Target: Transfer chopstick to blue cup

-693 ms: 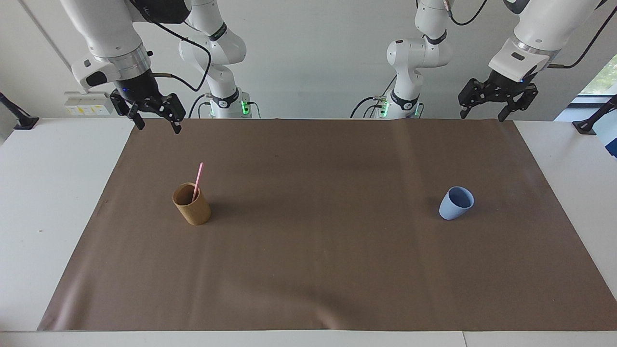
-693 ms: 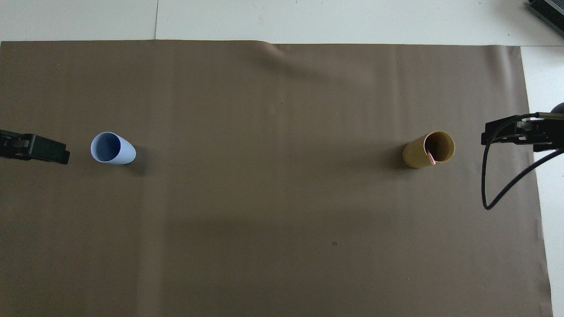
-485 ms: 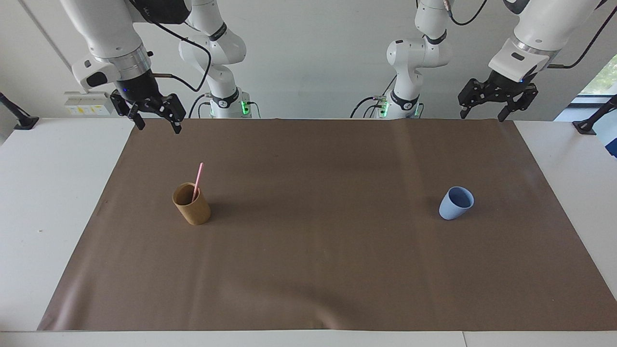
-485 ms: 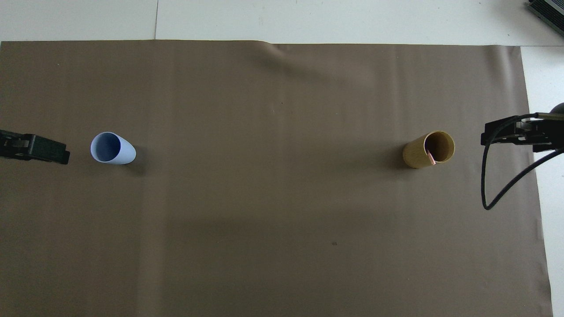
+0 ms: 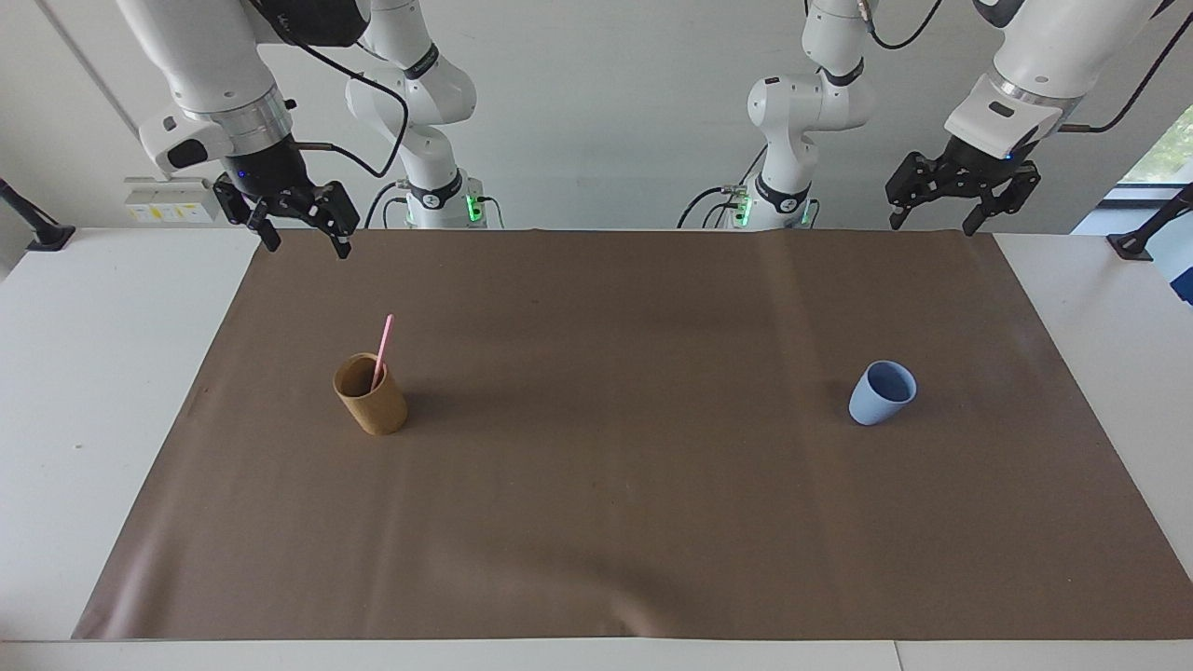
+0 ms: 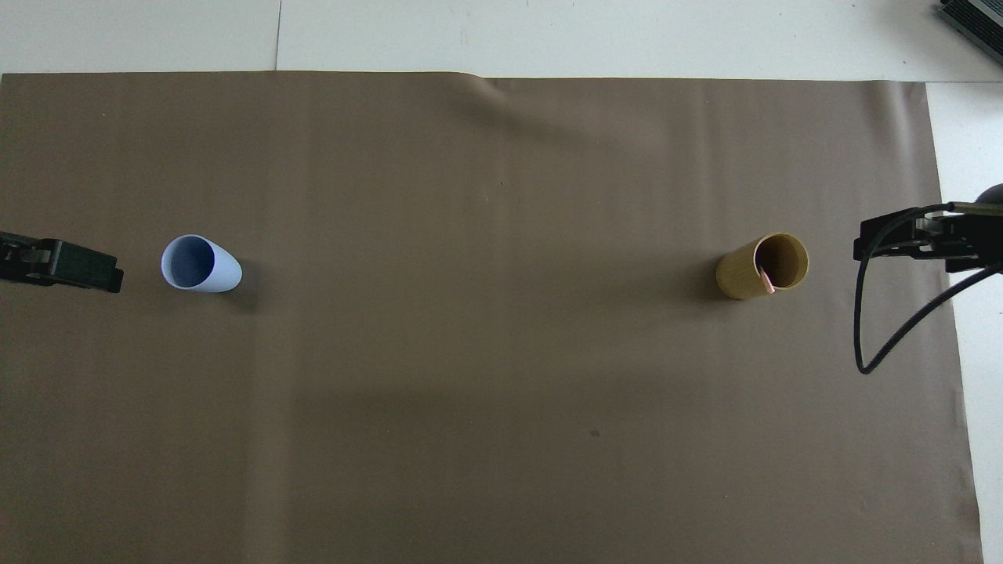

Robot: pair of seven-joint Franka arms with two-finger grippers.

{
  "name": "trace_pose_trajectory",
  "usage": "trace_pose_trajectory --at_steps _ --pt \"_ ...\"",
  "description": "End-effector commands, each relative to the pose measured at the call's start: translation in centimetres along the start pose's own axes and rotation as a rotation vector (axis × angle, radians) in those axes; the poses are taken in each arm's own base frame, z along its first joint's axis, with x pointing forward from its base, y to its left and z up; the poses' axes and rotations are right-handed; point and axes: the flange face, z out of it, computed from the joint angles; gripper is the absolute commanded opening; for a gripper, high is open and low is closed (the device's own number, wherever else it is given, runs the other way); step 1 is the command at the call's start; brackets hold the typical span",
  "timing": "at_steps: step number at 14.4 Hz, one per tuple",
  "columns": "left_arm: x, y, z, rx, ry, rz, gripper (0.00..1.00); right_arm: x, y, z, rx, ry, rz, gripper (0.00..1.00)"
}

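Table: white, covered across most of its top by a brown mat.
Chopstick: a thin pink stick standing in my tan cup, leaning toward one o'clock in the facing view, its upper part rising above the rim. From overhead only a short pink sliver shows inside the cup's mouth.
Tan cup: upright on the mat toward my right arm's end of the table, at about nine o'clock from the mat's middle in the facing view.
Blue cup: upright on the mat toward my left arm's end, at about three o'clock from the mat's middle in the facing view, well apart from the tan cup. Its inside shows only blue.
My right gripper: raised high over the mat's right end in the overhead view, at about eleven o'clock from the tan cup in the facing view. Its fingers are spread apart and hold nothing.
My left gripper: raised high over the mat's left end in the overhead view, at about one o'clock from the blue cup in the facing view. Its fingers are spread apart and hold nothing.
Cable: a black loop hanging by my right gripper in the overhead view.
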Motion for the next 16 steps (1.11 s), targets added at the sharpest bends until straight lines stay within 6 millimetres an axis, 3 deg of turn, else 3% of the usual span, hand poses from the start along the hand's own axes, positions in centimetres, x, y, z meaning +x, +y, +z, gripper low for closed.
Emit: trace_pose_trajectory --at_steps 1,3,16 --pt "-0.64 -0.8 -0.1 0.013 0.011 -0.025 1.0 -0.9 0.24 -0.04 0.022 -0.002 -0.019 1.0" --pt "-0.71 -1.6 -0.11 0.013 0.011 -0.04 1.0 -0.9 0.24 0.03 0.021 -0.003 -0.017 1.0" --pt "-0.71 -1.61 -0.18 0.013 0.012 -0.04 1.0 -0.95 0.25 0.09 0.021 -0.005 -0.016 1.0"
